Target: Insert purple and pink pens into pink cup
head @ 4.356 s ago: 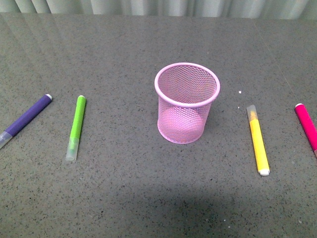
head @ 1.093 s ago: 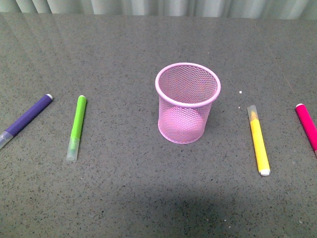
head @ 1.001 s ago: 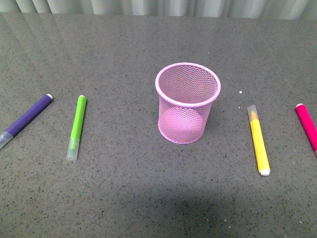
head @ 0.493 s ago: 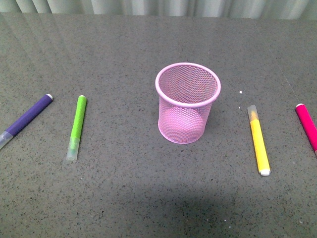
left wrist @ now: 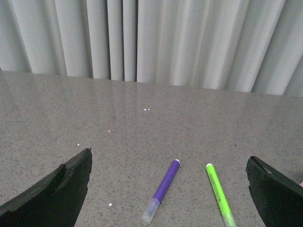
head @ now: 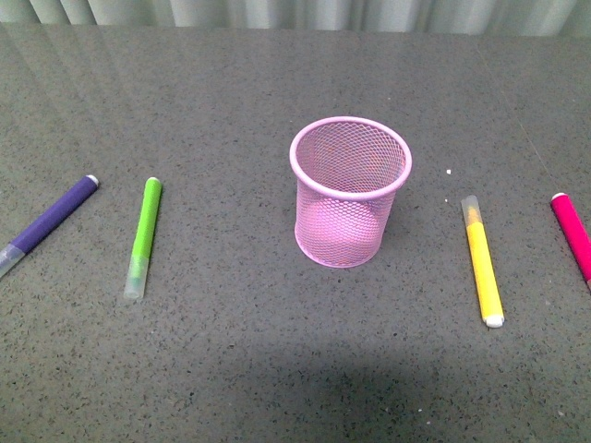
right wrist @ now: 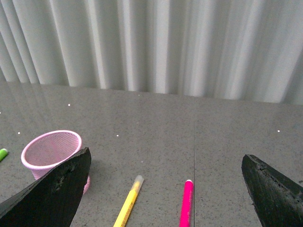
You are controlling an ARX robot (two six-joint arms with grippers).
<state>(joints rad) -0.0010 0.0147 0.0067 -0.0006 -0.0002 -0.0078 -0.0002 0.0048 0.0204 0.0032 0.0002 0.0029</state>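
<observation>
Two pens: the purple pen (head: 46,221) lay flat at the far left of the worktop (head: 231,92), with its clear cap toward the robot and its white plug end away. The pink pen (head: 572,235) lay flat at the far right, white plug away, its near end cut off by the picture's edge.
Pink cup (head: 342,221): it stood upright in the middle of the worktop, mouth up, well apart from both pens.
Other markers: a green marker (head: 143,235) lay between the purple pen and the cup, nearer the pen. A yellow marker (head: 482,268) lay between the cup and the pink pen.
Left hand (left wrist: 169,156): its two dark fingers were spread wide apart and gripped nothing. In its wrist view the purple pen (left wrist: 163,189) and the green marker (left wrist: 218,191) lay on the worktop beyond the gap.
Right hand (right wrist: 165,153): its fingers were also spread wide apart. In its wrist view the yellow marker (right wrist: 127,203) and the pink pen (right wrist: 187,203) lay beyond the gap, with the cup (right wrist: 49,149) partly behind one finger.
Worktop: dark grey and speckled.
Curtain (left wrist: 189,42): pale and pleated, hanging behind the far edge.
</observation>
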